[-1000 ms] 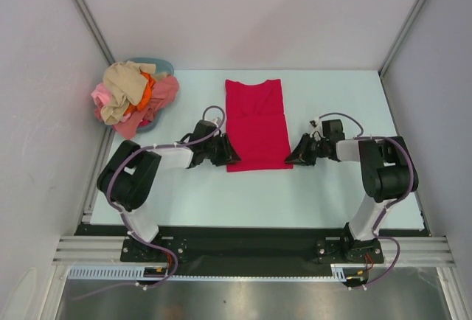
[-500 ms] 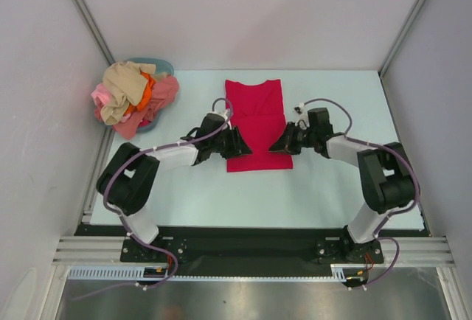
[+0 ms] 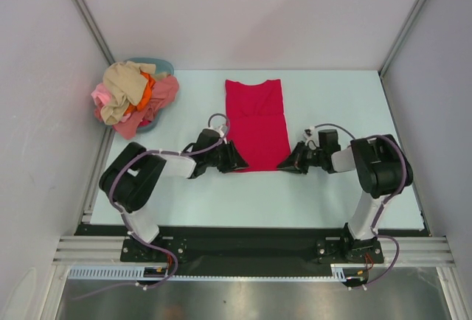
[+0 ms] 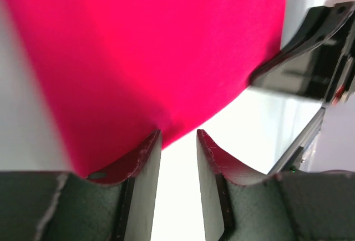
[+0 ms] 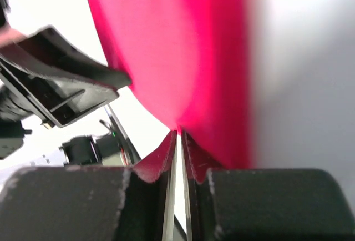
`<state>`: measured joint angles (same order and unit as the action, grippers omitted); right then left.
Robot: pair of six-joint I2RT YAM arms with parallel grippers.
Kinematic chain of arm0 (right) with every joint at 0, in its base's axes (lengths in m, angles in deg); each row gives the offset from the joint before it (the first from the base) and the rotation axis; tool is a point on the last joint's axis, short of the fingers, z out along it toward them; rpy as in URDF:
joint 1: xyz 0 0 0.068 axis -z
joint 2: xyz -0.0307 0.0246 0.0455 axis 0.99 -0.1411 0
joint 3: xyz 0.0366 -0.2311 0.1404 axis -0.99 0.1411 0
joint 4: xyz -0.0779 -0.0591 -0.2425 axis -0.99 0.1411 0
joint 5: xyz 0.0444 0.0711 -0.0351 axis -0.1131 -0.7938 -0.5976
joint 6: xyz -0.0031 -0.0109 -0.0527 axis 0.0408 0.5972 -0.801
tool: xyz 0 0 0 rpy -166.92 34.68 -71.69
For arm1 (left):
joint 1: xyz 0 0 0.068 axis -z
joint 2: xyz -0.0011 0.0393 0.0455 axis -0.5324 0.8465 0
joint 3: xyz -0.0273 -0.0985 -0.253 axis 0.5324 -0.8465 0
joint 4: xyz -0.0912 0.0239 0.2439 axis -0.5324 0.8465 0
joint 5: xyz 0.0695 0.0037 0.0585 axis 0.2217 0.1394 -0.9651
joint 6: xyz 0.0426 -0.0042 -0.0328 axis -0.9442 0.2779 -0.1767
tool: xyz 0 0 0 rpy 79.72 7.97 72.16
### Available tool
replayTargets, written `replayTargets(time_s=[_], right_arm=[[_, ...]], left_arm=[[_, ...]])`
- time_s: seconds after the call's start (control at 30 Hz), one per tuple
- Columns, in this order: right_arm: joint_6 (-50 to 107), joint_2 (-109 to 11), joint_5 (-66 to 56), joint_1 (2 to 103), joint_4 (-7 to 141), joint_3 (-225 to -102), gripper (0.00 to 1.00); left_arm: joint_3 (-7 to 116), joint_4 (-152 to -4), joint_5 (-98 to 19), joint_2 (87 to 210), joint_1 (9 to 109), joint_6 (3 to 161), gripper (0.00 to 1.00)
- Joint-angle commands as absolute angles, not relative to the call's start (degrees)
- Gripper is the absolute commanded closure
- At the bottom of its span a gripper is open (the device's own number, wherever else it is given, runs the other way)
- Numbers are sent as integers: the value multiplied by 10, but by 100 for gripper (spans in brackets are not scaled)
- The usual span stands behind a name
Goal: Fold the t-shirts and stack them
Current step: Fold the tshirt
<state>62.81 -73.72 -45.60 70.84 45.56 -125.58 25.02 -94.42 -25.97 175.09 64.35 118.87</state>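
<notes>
A crimson-red t-shirt (image 3: 257, 121) lies flat on the pale table, folded into a long strip, neck end far. My left gripper (image 3: 237, 164) sits low at its near left corner. In the left wrist view (image 4: 177, 132) the jaws are apart with nothing between them, and the red cloth (image 4: 138, 46) reaches the left fingertip. My right gripper (image 3: 284, 165) is at the near right corner. In the right wrist view (image 5: 179, 132) its jaws are nearly closed and empty, at the edge of the red cloth (image 5: 177, 46).
A heap of beige, pink, salmon and orange t-shirts (image 3: 133, 97) lies at the far left, over a light-blue tub (image 3: 158, 64). White enclosure walls stand on the left, right and back. Each wrist view shows the other gripper beyond the shirt.
Half a second ago both grippers were further up over the shirt's lower half. They have drawn back and down to its near corners. The shirt has not visibly moved.
</notes>
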Motion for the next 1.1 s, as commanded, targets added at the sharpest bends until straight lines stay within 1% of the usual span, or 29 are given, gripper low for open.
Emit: replayTargets(time_s=[0.0, 0.07, 0.17, 0.27, 0.4, 0.53, 0.57, 0.67, 0.7, 0.73, 0.83, 0.97, 1.07], right_arm=[[570, -705, -449, 768, 486, -1223, 87], [552, -674, -451, 798, 513, -1213, 88], [541, -624, -458, 811, 555, -1210, 88], [556, -577, -461, 803, 568, -1218, 87], [574, -571, -442, 779, 562, -1259, 87], [609, -642, -468, 757, 481, -1299, 86], [631, -661, -479, 754, 424, -1307, 86], [663, -739, -504, 747, 347, -1366, 84], [668, -784, -514, 744, 340, -1386, 83], [674, -804, -520, 744, 332, -1420, 83], [710, -867, -532, 746, 272, -1456, 83], [716, -941, -537, 752, 280, -1544, 83], [723, -985, -526, 766, 289, -1579, 83]], left_arm=[[195, -882, -287, 1706, 624, 1144, 61], [187, -866, -288, 1670, 622, 1129, 61], [180, -844, -287, 1623, 622, 1121, 61], [186, -828, -287, 1593, 622, 1125, 60], [215, -826, -293, 1584, 621, 1132, 60], [248, -872, -270, 1641, 607, 1140, 61], [253, -889, -267, 1655, 598, 1143, 61], [275, -993, -210, 1725, 569, 1178, 61], [292, -1031, -192, 1743, 563, 1199, 61], [302, -1051, -179, 1783, 553, 1210, 61], [343, -1103, -165, 1831, 538, 1234, 62], [399, -1101, -171, 1909, 520, 1240, 63], [419, -1102, -188, 1935, 505, 1250, 63]])
